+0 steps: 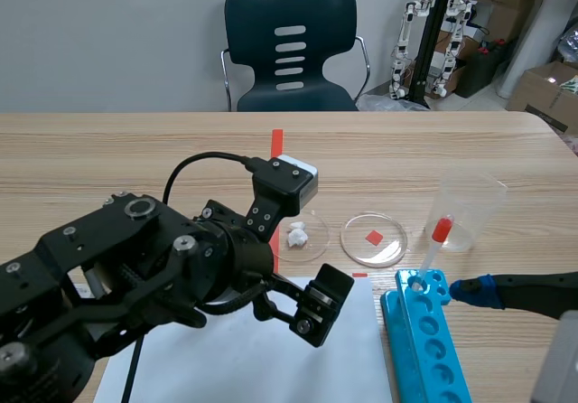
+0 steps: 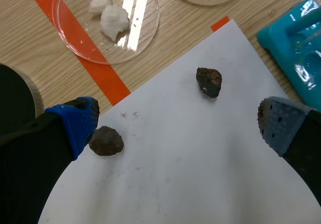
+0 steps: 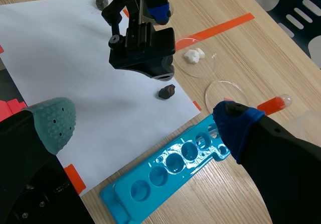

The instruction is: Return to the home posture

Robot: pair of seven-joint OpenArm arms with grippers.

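My left gripper [image 2: 178, 126] and right gripper [image 3: 145, 128] are gaping empty; I'm swinging the left one away to the left, low over the table, avoiding rocks [image 2: 106, 141] and rack [image 3: 170, 171].

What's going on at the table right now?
Neither arm is holding anything. The left tool hangs open over the white paper, where three dark rocks lie. The right tool sits open beside the blue rack, which has a red-bulbed dropper standing in an end hole.
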